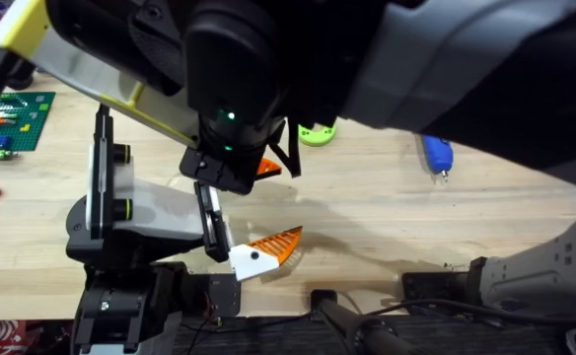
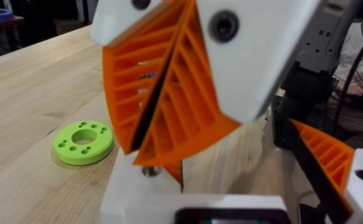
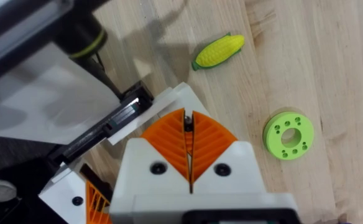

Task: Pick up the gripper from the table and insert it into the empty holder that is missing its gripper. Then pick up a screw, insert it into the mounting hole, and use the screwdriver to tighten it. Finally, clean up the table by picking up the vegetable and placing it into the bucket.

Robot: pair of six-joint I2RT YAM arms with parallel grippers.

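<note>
— Pale wooden table [image 1: 387, 217], bare grain across the middle. Where's the screwdriver?

— Blue screwdriver [image 1: 436, 154], flat on the wood toward the right side. Points its thin metal bit at the near edge. Touches nothing, well apart from both grippers.

— And the right gripper?

— Right gripper [image 3: 188, 121], white with orange ribbed pads [image 3: 212, 140] pressed together along one seam. Hangs tip-down just above a white bracket [image 3: 169, 99] on the left arm. In the left wrist view, a small dark round spot right under those tips. Screw or hole, cannot tell.

— Left gripper?

— Left gripper [image 1: 258, 251], low over the near edge, close to its own base. Spread or closed, cannot tell.

— The vegetable?

— Yellow toy corn [image 3: 219, 51] with a green husk end, lying on its side on the wood, apart from everything.

— Anything else out there?

— Lime-green ring [image 1: 318, 131] with small holes, flat on the table, left of the screwdriver. Green studded baseplate [image 1: 7, 120] at the far left, a few small bricks on it.
</note>
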